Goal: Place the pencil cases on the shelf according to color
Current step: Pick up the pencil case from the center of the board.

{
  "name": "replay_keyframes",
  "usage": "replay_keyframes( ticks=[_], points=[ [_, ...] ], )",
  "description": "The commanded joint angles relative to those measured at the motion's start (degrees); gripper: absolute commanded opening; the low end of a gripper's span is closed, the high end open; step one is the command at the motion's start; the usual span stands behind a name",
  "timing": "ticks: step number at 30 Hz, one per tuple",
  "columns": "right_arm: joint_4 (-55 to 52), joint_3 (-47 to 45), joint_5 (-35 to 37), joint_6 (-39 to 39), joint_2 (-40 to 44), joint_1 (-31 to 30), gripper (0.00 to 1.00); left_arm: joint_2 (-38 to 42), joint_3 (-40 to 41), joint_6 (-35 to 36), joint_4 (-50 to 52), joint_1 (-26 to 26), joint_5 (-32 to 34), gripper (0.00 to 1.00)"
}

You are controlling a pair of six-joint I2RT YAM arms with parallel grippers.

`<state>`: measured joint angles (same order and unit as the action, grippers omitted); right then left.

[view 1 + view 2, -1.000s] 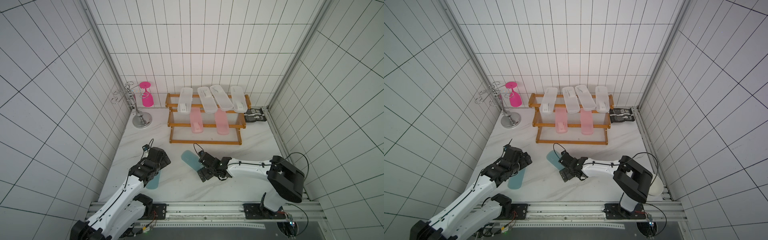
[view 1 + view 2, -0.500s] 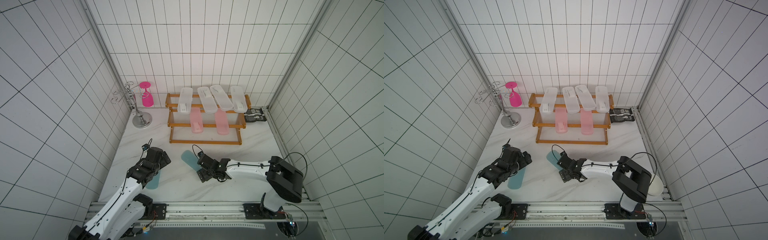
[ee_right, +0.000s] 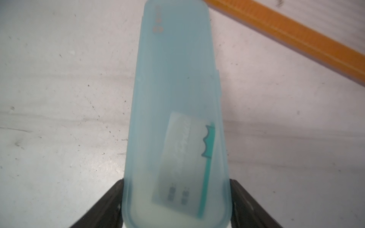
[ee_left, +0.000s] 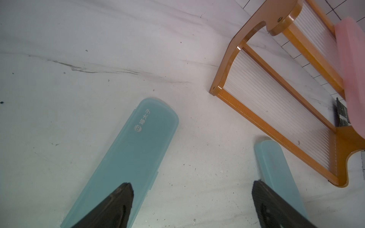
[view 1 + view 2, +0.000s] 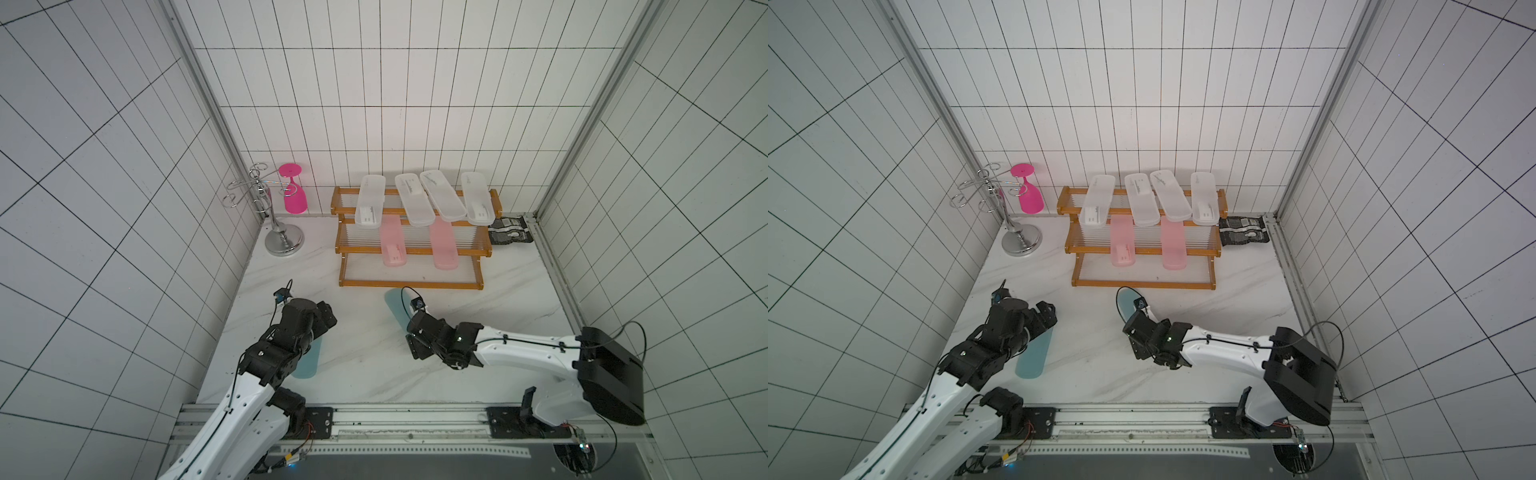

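Pencil cases (image 5: 411, 199) in white fill the top tier of the shelf (image 5: 449, 285), pink ones (image 5: 392, 245) the middle; its bottom tier is bare. In front of the shelf, the left teal case (image 5: 1034, 353) lies under the wide-open left gripper (image 4: 192, 186); the right teal case (image 3: 173, 79) is clamped by the right gripper (image 3: 176, 182). Two placements seem left.

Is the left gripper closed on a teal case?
No: the left gripper is open, fingers wide apart, and a teal case lies flat beneath one finger.
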<state>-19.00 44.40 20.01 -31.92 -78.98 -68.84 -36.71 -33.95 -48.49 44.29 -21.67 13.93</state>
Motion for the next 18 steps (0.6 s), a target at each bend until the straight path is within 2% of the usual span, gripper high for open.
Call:
replay_keyframes(
  ticks=[1, 5, 9, 18],
  points=[
    [-4.42, -3.12, 7.12, -4.83, 6.86, -0.68, 0.55, 0.93, -0.82, -0.38, 0.81, 0.23, 1.92, 0.98],
    [-9.00, -5.28, 10.28, -6.75, 14.74, -0.59, 0.55, 0.67, -0.16, -0.98, 0.32, 0.23, 2.64, 0.98],
    [-12.41, -5.77, 11.76, -6.84, 19.00, 0.30, 0.55, -0.18, 0.71, -1.87, -0.82, 0.23, 2.86, 0.98],
    [-7.66, -8.00, 10.01, -4.63, 19.59, 7.26, 0.54, -2.41, 1.53, -2.72, -0.69, 0.24, 6.37, 0.98]
  ],
)
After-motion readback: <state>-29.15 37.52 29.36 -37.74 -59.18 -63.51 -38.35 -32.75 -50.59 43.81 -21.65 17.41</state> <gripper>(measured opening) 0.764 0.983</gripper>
